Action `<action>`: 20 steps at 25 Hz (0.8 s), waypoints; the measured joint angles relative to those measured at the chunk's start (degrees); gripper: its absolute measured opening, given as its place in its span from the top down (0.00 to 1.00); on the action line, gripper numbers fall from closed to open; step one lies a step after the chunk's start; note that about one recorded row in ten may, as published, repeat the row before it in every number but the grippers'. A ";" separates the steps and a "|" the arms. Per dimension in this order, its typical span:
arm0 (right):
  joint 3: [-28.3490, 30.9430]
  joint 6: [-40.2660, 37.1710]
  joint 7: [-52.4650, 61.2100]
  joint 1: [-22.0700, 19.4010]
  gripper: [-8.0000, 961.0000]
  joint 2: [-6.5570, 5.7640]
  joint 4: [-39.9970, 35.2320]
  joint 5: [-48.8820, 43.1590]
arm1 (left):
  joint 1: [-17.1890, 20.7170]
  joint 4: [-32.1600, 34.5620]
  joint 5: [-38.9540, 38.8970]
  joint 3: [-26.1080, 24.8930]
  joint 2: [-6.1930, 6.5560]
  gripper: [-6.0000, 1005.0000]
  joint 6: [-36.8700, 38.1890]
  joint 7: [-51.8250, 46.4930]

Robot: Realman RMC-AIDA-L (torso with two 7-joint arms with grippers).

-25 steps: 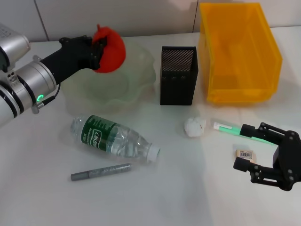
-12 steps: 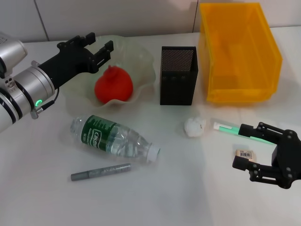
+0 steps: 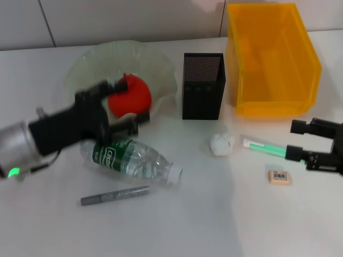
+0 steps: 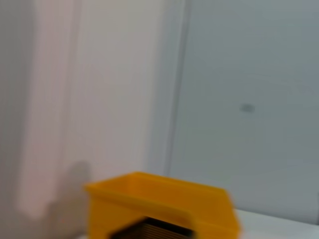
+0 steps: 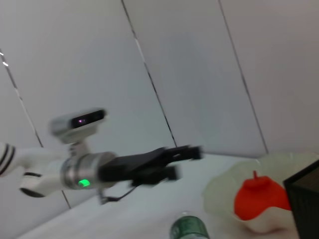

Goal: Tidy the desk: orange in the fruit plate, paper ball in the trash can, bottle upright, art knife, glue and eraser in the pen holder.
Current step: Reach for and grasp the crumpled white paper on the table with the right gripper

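Orange (image 3: 130, 95) sits in fruit plate (image 3: 161, 64), upper left. Left hand (image 3: 119, 110) spread wide, empty, above lying bottle (image 3: 131, 158), likely next. Right hand (image 3: 316, 145) open beside glue (image 3: 268, 146), frame right.

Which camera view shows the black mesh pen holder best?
The head view is best: the pen holder stands whole and upright between the fruit plate and the yellow bin. The right wrist view catches only one dark corner at its edge. The left wrist view shows only a dark mesh top before the bin.
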 joint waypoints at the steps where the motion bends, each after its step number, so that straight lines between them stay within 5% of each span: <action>1: -0.19 -0.25 4.04 1.06 0.17 -0.22 -3.40 -0.88 | 1.13 1.15 0.00 2.54 -0.59 0.20 3.45 0.31; 4: -2.45 -1.44 16.85 6.16 0.17 -1.12 -12.37 -7.34 | 2.74 3.01 0.00 6.39 -1.98 0.16 7.83 1.12; 6: -5.23 -1.87 22.93 10.04 0.17 -1.60 -16.64 -12.22 | 4.16 4.97 -0.04 11.17 -3.97 0.14 9.46 2.84; 12: -16.68 -1.25 37.95 20.15 0.17 -0.94 -26.47 -26.23 | 5.16 2.80 0.02 15.73 -4.34 0.14 6.00 3.06; 20: -28.33 -0.71 47.98 24.06 0.17 -0.27 -29.17 -31.08 | 5.57 2.07 -0.01 15.97 -4.41 0.14 5.38 3.16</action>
